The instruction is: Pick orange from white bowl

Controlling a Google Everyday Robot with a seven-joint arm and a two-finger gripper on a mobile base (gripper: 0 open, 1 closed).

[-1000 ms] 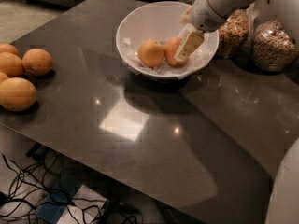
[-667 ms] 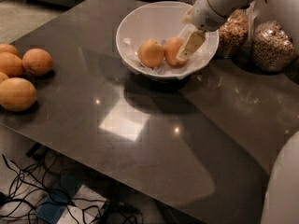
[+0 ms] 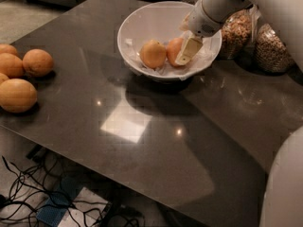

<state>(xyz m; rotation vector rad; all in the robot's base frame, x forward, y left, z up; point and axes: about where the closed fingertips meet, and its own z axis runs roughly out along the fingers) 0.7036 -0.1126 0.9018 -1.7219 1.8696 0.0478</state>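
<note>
Orange: we see the small, round, reddish-orange fruit [image 3: 172, 48] in the right part of the bowl.
Bowl: the big, deep white bowl with crinkly lining [image 3: 142, 22] sits on the far side of the dark grey table [image 3: 142, 126].
Gripper: our cream gripper [image 3: 185, 55] reaches into the bowl at the orange's right side; we cannot tell if it is gripping.
Neighbour: a paler yellow-orange fruit [image 3: 153, 54] lies just to the left.
Left edge: bigger pale oranges [image 3: 37, 62] sit together.
</note>
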